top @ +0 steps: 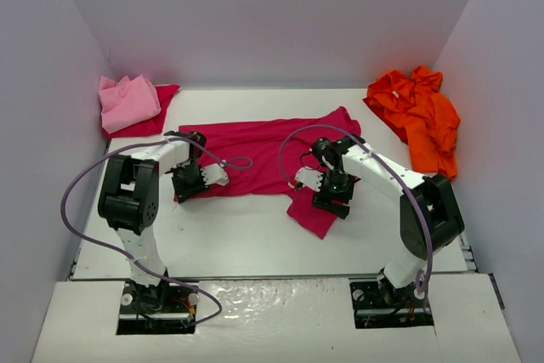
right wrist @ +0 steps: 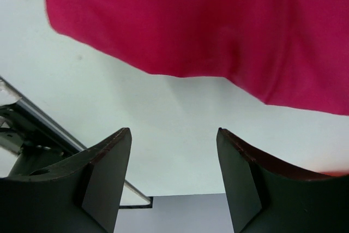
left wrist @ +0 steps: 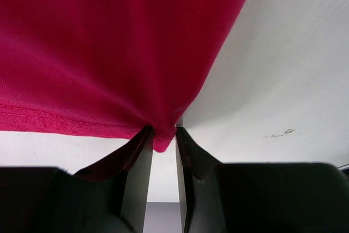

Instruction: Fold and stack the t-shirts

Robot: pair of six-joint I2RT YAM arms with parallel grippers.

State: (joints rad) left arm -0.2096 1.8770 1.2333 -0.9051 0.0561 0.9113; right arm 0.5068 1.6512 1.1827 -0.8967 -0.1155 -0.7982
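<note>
The crimson-magenta t-shirt lies spread across the middle of the table. My left gripper is shut on its near left hem corner, the cloth pinched between the fingers. My right gripper hangs open and empty just above the table, over the shirt's near right part. The light pink t-shirt lies bunched at the far left corner on a strip of crimson cloth. The bright orange t-shirt lies crumpled at the far right.
White walls close in the table on the left, back and right. Purple cables loop from both arms over the shirt. The table's edge and frame show at the left of the right wrist view.
</note>
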